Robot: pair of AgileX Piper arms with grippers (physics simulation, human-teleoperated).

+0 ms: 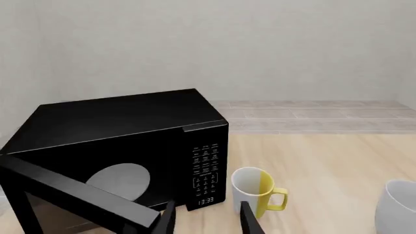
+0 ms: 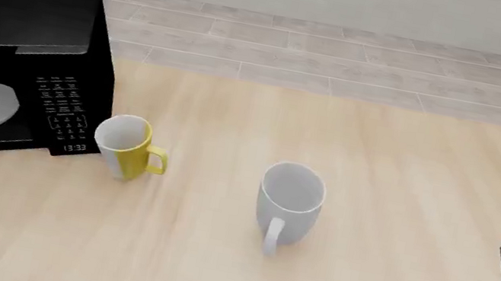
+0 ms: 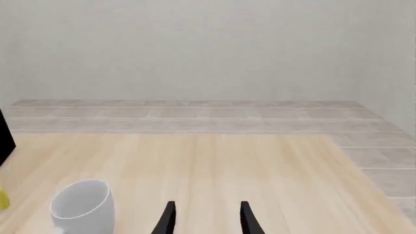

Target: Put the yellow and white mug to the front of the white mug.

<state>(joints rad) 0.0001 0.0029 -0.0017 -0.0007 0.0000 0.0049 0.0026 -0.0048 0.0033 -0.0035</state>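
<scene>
Nothing's been picked up yet, basically. The left gripper (image 1: 205, 219) is seen with its fingers spread apart and nothing between them, parked low at the near left corner of the table (image 2: 402, 159) in the front view. The right gripper (image 3: 205, 217) is likewise held apart and empty, down at the near right corner.

From the left gripper, the yellow mug (image 2: 129, 147) is found at roughly 1 o'clock, standing upright just beside the microwave (image 2: 16, 68), handle turned toward the white mug. The microwave door looks swung open on the left wrist camera. The white mug (image 2: 290, 194) sits well apart from the yellow one, at about 3 o'clock from it, near the table's middle, handle pointing back at 6 o'clock.

So the whole job is judged as left to do: the yellow mug has to be reached, grasped, carried over and set down in front of the white mug. The left arm looks like the closer one for it.
</scene>
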